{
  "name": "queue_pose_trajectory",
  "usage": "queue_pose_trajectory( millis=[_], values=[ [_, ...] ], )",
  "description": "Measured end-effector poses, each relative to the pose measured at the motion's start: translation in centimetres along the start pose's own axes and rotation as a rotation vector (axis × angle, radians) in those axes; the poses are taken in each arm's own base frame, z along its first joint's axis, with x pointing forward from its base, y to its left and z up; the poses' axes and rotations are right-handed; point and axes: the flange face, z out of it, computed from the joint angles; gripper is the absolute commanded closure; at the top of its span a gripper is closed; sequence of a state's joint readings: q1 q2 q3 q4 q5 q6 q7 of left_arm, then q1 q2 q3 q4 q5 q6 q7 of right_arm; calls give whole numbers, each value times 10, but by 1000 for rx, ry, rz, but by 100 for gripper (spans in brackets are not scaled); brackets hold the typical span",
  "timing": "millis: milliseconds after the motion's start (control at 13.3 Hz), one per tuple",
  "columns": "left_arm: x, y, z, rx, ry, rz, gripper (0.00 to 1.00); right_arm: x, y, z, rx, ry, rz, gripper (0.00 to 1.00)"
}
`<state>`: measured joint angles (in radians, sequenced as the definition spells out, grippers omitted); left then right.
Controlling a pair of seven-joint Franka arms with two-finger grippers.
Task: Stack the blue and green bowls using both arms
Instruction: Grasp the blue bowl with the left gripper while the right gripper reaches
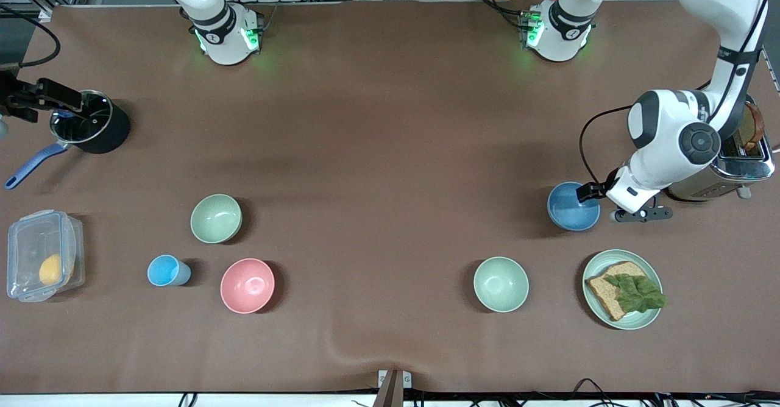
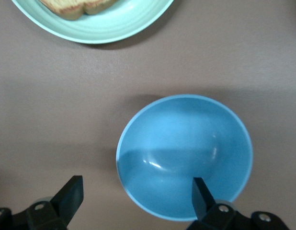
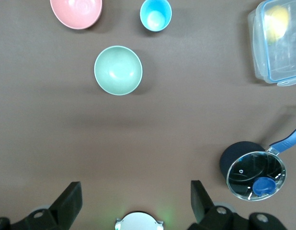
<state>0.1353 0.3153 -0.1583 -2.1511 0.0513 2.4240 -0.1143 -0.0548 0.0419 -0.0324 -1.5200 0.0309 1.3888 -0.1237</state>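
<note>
The blue bowl (image 1: 573,207) stands upright on the table toward the left arm's end, beside the toaster; it also shows in the left wrist view (image 2: 186,153). My left gripper (image 1: 590,195) is open above the bowl's rim (image 2: 137,189), with one finger over the bowl's inside and the other outside it. The sage-green bowl (image 1: 216,218) stands toward the right arm's end and shows in the right wrist view (image 3: 118,70). My right gripper (image 3: 133,191) is open and empty, high over the table at the left edge of the front view.
A paler mint bowl (image 1: 501,284) and a pale green plate (image 1: 646,317) with bread and lettuce lie nearer the camera than the blue bowl. A pink bowl (image 1: 247,285), light-blue cup (image 1: 163,270), clear box (image 1: 42,254), black pot (image 1: 91,123) and toaster (image 1: 740,163) stand around.
</note>
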Motion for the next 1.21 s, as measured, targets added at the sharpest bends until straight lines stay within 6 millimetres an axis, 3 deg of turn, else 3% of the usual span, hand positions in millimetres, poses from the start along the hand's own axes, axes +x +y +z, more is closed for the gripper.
queue_pose_trajectory(
  millis=[302,528,678,829,980,1055,1131,1206],
  values=[
    [0,-1,18,7,-17,12,3,24,1,32,8,-51,-4,0],
    [0,-2,25,39,-25,31,26,47,1,55,12,-50,-9,0],
    [-1,-2,31,41,-33,10,41,76,0,97,17,-81,-21,0],
    [0,-3,35,44,-38,13,51,111,-5,153,17,-104,-33,0],
    [2,-3,35,45,-36,14,72,138,-20,211,29,-145,-28,0],
    [2,-3,35,45,-35,14,91,150,-31,234,28,-142,-22,0],
    [3,-3,35,44,-35,13,100,162,-40,253,27,-123,-21,0],
    [4,-3,35,44,-34,12,100,169,-44,268,26,-120,-18,0]
  ],
)
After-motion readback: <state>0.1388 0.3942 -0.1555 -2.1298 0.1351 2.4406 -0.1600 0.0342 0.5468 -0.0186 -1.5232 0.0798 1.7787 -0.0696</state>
